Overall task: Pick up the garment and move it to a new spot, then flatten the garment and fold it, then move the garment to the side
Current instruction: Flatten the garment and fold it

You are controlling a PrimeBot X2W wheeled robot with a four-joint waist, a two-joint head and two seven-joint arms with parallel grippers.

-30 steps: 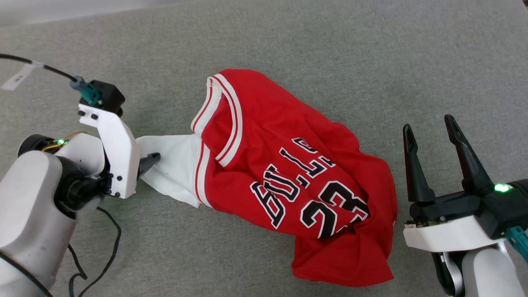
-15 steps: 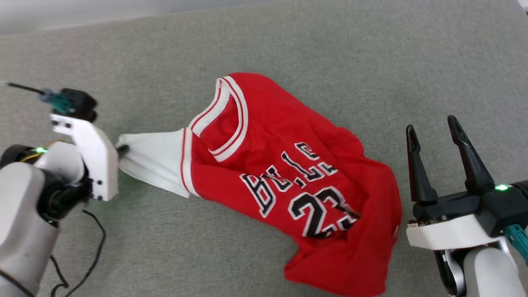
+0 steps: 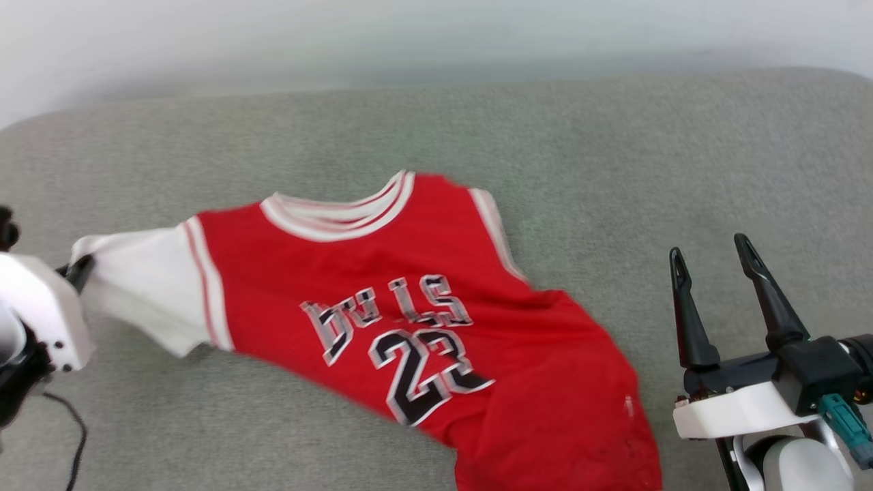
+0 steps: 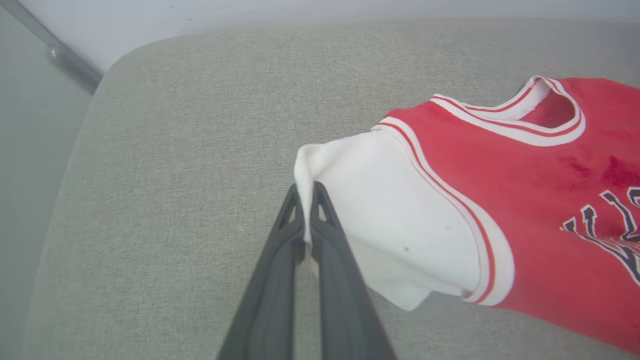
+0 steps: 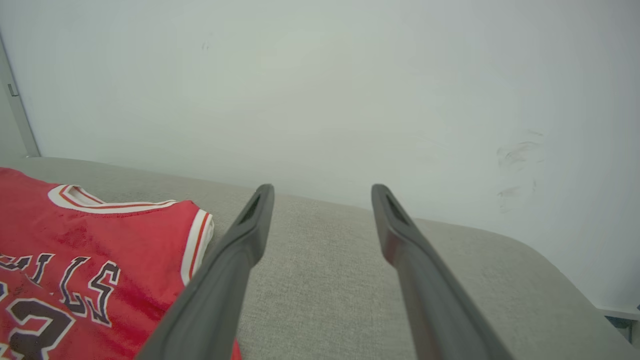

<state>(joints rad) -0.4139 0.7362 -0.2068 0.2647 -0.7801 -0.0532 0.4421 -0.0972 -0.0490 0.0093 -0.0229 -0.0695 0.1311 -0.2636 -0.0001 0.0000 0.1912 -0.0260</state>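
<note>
The bench (image 3: 614, 136) is covered in grey woven fabric, its corners rounded, and backs onto a pale wall (image 3: 409, 34). A red shirt (image 3: 382, 259) lies spread on it, print facing up, collar toward the wall.

Right claw (image 3: 708, 247) black, tapered; white bracket (image 3: 736, 409), teal connector (image 3: 842, 419). Left arm (image 3: 17, 372): white plate (image 3: 41, 310), black cable (image 3: 78, 436).

You see the garment (image 3: 545, 382) run off the near edge of the head view, its hem cut away and its black print smeared with blur. Your left end effector (image 3: 80, 269) is mostly lost past the left edge. The sleeve edge it pinches shows between its fingers (image 4: 325, 235).
</note>
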